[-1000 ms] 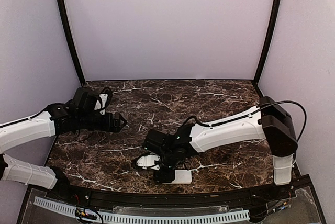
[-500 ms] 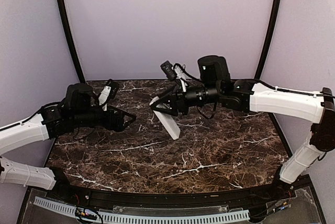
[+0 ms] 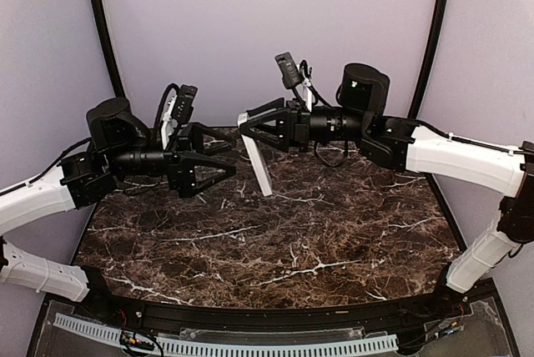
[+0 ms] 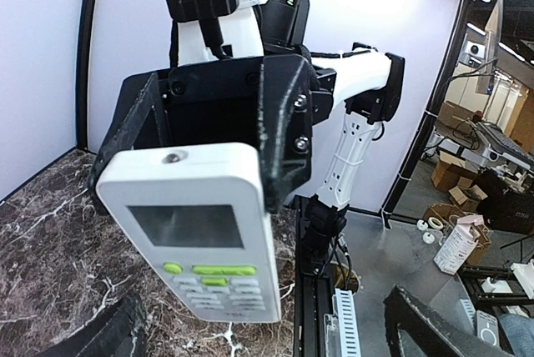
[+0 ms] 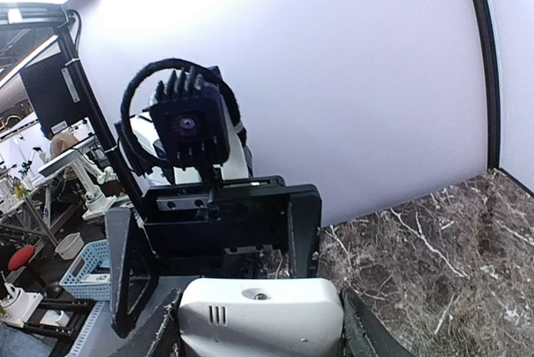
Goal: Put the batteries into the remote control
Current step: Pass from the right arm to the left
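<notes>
Right gripper (image 3: pixel 249 128) is up in the air, jaws part-closed on the display end of the remote control (image 3: pixel 260 169), which hangs tilted down above the table. Left gripper (image 3: pixel 231 158) faces it, spread wide, holding nothing. The danger: pinched at one end only, the handset could pivot or slip loose if the left jaws bump it. The batteries are nowhere in sight. Below, the dark white-veined marble table (image 3: pixel 334 232); around it, plain lilac walls (image 3: pixel 267 40).

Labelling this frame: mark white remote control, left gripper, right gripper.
flat white plastic remote control (image 4: pixel 190 225): left wrist view, grey display
left gripper (image 3: pixel 232 158): top view, between open fingertips
right gripper (image 3: pixel 247 128): top view, between fingertips
</notes>
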Controlling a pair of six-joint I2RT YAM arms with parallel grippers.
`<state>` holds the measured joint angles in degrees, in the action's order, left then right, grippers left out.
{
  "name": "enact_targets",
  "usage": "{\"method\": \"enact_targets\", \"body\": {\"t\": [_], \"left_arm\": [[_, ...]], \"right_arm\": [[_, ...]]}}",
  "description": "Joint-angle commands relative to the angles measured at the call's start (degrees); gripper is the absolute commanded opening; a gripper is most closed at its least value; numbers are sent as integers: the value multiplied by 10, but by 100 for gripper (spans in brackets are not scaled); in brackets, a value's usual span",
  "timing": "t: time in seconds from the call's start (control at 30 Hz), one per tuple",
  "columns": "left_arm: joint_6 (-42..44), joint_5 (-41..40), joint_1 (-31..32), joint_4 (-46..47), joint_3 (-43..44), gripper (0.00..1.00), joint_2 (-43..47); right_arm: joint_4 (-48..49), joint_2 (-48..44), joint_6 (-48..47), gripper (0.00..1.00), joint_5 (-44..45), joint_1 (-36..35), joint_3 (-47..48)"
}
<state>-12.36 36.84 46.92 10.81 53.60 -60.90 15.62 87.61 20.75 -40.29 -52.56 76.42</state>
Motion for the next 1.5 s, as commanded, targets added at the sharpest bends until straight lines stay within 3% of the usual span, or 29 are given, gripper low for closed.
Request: {"method": "enact_targets", "body": {"t": [0.0, 0.23, 0.73, 0.8, 0.9, 0.97, 1.1, 1.17, 1.2, 1.27, 1.3, 1.33, 1.47], "left_arm": [[-7, 15, 0, 13, 35, 98, -29], [-25, 2, 3, 30, 57, 93, -73], [-71, 14, 14, 111, 46, 65, -105], [-72, 17, 15, 115, 47, 60, -106], [-71, 21, 15, 114, 46, 38, -105], [-71, 17, 15, 113, 43, 28, -101], [-70, 10, 15, 105, 41, 21, -92], [-68, -2, 15, 91, 42, 15, -88], [-66, -16, 15, 76, 44, 11, -88], [-65, -46, 15, 40, 53, 4, -86], [-65, -61, 15, 23, 58, 2, -88], [-65, -97, 15, -23, 70, 0, -92], [-81, -270, 14, -225, 122, 0, -128]], "right_arm": [[100, -21, 38, 9, -6, -3, -3], [147, -14, 54, 6, 11, -3, -12], [167, 5, 63, 3, 17, -3, -16], [166, 5, 63, 3, 17, -3, -17], [169, 6, 65, 2, 19, -3, -21], [169, 7, 66, 2, 20, -3, -24], [163, 7, 65, 5, 28, -3, -28], [155, 4, 63, 14, 40, -3, -31], [147, 2, 60, 23, 51, -3, -31], [118, -7, 51, 56, 79, -1, -30], [98, -12, 45, 84, 98, 0, -31], [77, -20, 41, 97, 121, 2, -31], [-44, -58, 47, 99, 295, 17, -34]]}}
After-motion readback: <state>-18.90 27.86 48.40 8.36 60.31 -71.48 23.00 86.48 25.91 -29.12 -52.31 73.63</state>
